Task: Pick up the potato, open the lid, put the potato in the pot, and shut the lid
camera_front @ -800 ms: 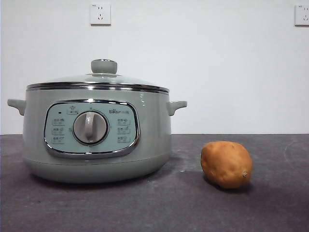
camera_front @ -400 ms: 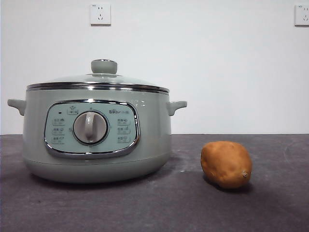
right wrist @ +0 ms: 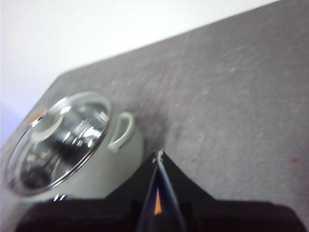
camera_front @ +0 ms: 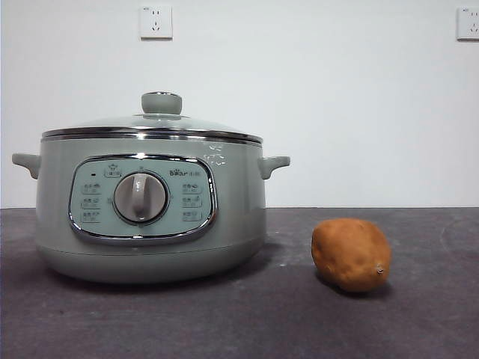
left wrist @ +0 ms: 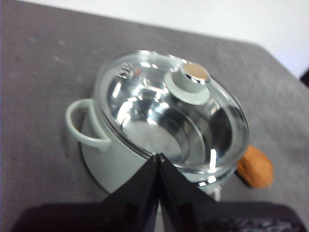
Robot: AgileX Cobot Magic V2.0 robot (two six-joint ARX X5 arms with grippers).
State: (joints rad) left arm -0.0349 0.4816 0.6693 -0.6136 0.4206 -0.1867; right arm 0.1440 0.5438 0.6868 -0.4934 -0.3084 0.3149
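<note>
Pot closed on the left, potato alone on the right of the desk.

The pot (camera_front: 150,217) stands on the dark desk (camera_front: 247,321) with the lid (camera_front: 153,123) sitting on its rim. The potato (camera_front: 351,254) lies to the right of the pot, near it but apart, and nothing touches it. The left tool (left wrist: 158,162) is above the pot's near side, its jaws pressed together and empty. The right tool (right wrist: 158,159) is also pressed together, over the bare desk beside the pot.

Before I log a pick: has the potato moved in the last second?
No. The potato lies on the table just as far right of the pot as before.
</note>
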